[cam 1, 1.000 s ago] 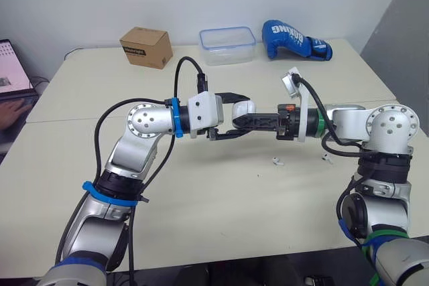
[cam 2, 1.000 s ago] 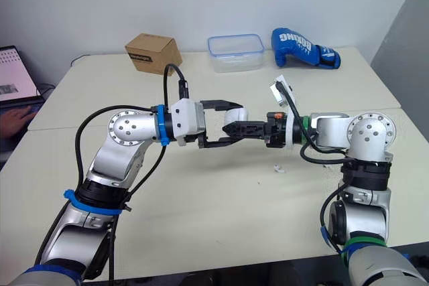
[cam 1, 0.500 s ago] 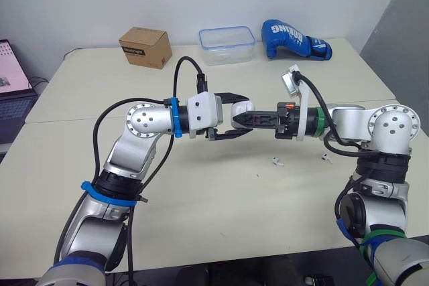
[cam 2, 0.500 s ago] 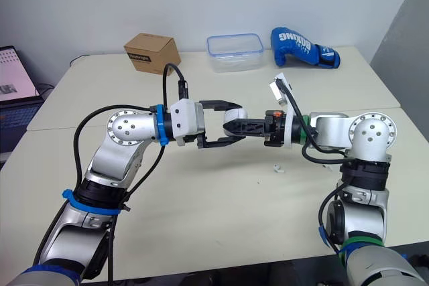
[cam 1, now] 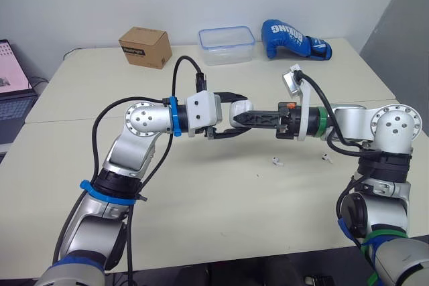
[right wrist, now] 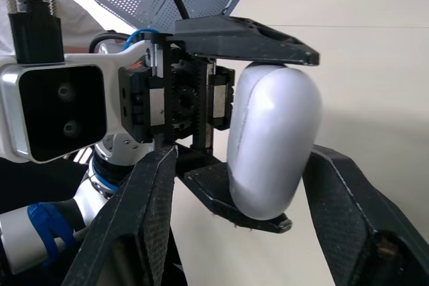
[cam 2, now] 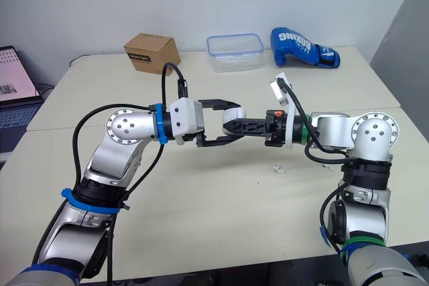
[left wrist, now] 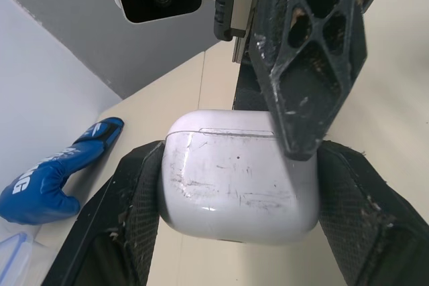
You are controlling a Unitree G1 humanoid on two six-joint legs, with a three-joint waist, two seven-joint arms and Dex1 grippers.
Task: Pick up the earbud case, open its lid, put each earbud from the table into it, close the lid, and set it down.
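Right fingers (right wrist: 142,231) advanced — spread around earbud case (left wrist: 231,179) | left fingers (left wrist: 137,202) clamp it — lid (left wrist: 214,121) shut

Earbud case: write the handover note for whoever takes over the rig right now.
The left gripper is shut on the earbud case, held up above the table.
The right gripper is open, its fingers straddling the case from the opposite side without clamping it.
The lid is closed.
One earbud and a second earbud lie apart on the table, below the right forearm.
Done: case picked up.
Left: open the lid, put in both earbuds, close the lid, set the case down.
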